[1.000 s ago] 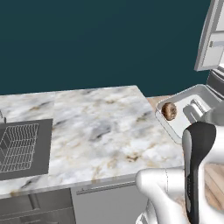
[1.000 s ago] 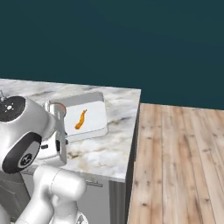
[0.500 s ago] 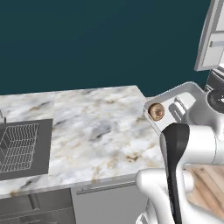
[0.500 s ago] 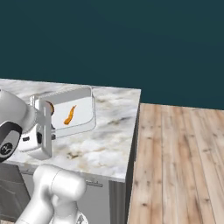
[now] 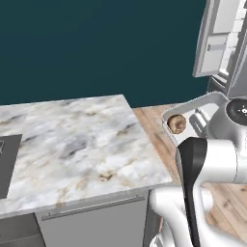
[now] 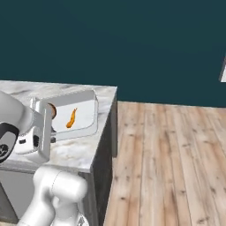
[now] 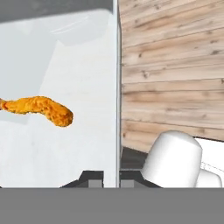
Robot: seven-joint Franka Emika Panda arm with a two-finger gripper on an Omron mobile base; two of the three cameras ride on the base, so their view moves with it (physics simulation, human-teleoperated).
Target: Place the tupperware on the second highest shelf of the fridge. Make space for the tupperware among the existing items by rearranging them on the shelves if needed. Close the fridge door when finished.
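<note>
Tool [image 7: 111, 175]: your jaws are pinched onto the rim of the shallow white rectangular tupperware tub [image 6: 81, 115].
Tub: it's lifted, roughly level, hanging past the marble worktop [image 5: 72, 149] edge.
Fridge [image 5: 224, 43]: grey, door open, far right.

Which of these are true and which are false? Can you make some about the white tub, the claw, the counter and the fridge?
1. The claw is shut on the tupperware's wall. True.
2. The tupperware rests flat on the counter. False: it is lifted and held roughly level.
3. An orange food piece lies in the tupperware. True.
4. The round brown lump sits on the wooden floor. False: it is inside the tupperware.
5. The fridge door is closed. False: it stands open.
</note>
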